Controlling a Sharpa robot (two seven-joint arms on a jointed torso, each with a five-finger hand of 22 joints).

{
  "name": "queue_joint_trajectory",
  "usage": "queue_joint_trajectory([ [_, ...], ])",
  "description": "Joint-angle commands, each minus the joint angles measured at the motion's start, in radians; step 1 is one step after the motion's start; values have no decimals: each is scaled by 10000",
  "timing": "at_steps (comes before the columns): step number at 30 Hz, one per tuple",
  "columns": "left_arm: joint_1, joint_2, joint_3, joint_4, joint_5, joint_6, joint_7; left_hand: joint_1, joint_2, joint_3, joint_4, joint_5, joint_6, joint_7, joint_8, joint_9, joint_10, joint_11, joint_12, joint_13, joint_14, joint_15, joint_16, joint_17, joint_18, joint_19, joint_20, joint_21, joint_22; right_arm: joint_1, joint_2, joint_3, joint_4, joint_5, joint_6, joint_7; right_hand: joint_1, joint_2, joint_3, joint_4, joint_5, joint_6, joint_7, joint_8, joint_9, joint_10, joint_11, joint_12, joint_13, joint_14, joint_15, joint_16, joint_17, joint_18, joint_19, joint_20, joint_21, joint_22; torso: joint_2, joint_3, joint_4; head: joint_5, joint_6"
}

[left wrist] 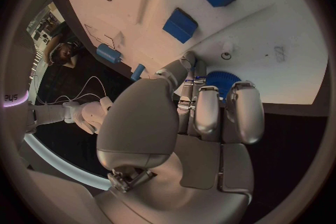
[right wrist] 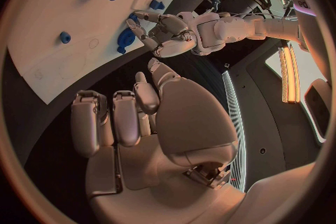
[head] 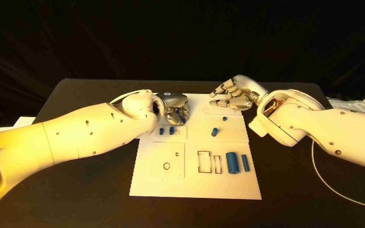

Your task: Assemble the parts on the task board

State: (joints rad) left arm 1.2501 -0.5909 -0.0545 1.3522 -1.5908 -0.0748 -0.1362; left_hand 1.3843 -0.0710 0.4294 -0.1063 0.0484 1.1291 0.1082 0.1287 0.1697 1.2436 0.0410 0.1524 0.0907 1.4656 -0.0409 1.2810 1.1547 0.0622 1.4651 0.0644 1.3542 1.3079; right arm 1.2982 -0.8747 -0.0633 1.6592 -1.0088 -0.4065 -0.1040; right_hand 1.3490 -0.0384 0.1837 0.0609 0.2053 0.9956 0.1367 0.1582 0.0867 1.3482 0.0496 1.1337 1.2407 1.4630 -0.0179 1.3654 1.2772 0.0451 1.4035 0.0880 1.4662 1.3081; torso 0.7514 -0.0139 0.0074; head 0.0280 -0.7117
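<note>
The round blue part (left wrist: pixel 223 79), likely light, stiff and slippery, is touched edgewise by the left hand's (head: pixel 175 106) fingers (left wrist: pixel 208 109); whether it's actually pinched can't be told.

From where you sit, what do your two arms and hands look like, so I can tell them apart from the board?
Both arms are smooth white shells with small dark screw holes. The left hand and right hand are silver metal with segmented fingers and rounded tips. A thin pale cable loops beside the right arm. No markings are legible.
</note>
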Motion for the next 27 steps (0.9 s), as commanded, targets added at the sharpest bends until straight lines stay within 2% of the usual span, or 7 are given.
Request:
queue_joint_trajectory([
  [1,-39,-158,45,128,255,-474,64,29,9,84,-24,-7,-33,100,-83,-36,-42,89,-127,-22,384,69,46,-7,-88,238,17,34,724,-6,-1,1,3,-43,49,90,-79,34,-5,-3,28,-63,15,43,-9,-38,-4,-55,-3,471,-60,-25,-9,125,-66,-1,-46,61,-1,-10,6,-45,13],
  [3,-44,-287,121,237,408,-570,63,2,-18,128,-41,-7,-51,131,-115,-51,-61,118,-175,-35,382,93,54,-12,-89,235,33,32,725,-6,-7,1,-1,-42,49,89,-79,34,-5,-3,28,-63,15,43,-9,-38,-4,-55,-3,471,-60,-25,-9,125,-66,-1,-46,61,-4,3,6,-56,15],
  [10,-8,-983,426,918,922,-809,-30,-30,-37,182,-54,-7,-39,154,-135,-61,-54,137,-217,-43,377,114,59,-24,-88,230,50,24,722,-6,-20,1,-25,-39,45,85,-79,34,-5,-3,28,-63,15,43,-9,-38,-4,-55,-3,471,-60,-25,-9,125,-66,-1,-46,61,-16,10,17,-19,37],
  [15,11,-1397,478,1193,1190,-719,-86,-46,-45,199,-57,-7,-21,156,-135,-61,-35,138,-224,-43,375,119,59,-31,-90,232,55,31,730,-6,-21,1,-27,-39,47,86,-79,34,-5,-3,28,-63,15,43,-9,-38,-4,-55,-3,471,-60,-25,-9,125,-66,-1,-46,61,-4,-2,21,-12,66],
  [19,9,-1652,487,1228,1362,-569,-127,-73,-69,216,-62,-8,-4,158,-141,-64,-14,140,-238,-44,373,123,63,-36,-89,231,62,32,733,-6,-25,1,-31,-38,45,85,-79,34,-5,-3,28,-63,15,43,-9,-38,-4,-55,-3,471,-60,-25,-9,125,-66,-1,-46,61,-9,-2,26,-2,51],
  [22,3,-1726,486,1197,1430,-502,-141,-73,-69,216,-62,-8,-4,158,-141,-64,-14,140,-238,-44,373,123,63,-36,-89,231,62,32,733,-6,-24,1,-35,-38,43,87,-79,34,-5,-3,28,-63,15,43,-9,-38,-4,-55,-3,471,-60,-25,-9,125,-66,-1,-46,61,-13,-6,35,9,60],
  [27,-15,-1743,475,1103,1500,-371,-164,-89,-84,225,-64,-8,-2,160,-148,-68,-11,143,-250,-46,370,125,60,-47,-89,230,65,30,733,-6,-6,1,-42,-38,45,96,-79,34,-5,-3,28,-63,15,43,-9,-38,-4,-55,-3,471,-60,-25,-9,125,-66,-1,-46,61,-6,-12,10,47,61],
])
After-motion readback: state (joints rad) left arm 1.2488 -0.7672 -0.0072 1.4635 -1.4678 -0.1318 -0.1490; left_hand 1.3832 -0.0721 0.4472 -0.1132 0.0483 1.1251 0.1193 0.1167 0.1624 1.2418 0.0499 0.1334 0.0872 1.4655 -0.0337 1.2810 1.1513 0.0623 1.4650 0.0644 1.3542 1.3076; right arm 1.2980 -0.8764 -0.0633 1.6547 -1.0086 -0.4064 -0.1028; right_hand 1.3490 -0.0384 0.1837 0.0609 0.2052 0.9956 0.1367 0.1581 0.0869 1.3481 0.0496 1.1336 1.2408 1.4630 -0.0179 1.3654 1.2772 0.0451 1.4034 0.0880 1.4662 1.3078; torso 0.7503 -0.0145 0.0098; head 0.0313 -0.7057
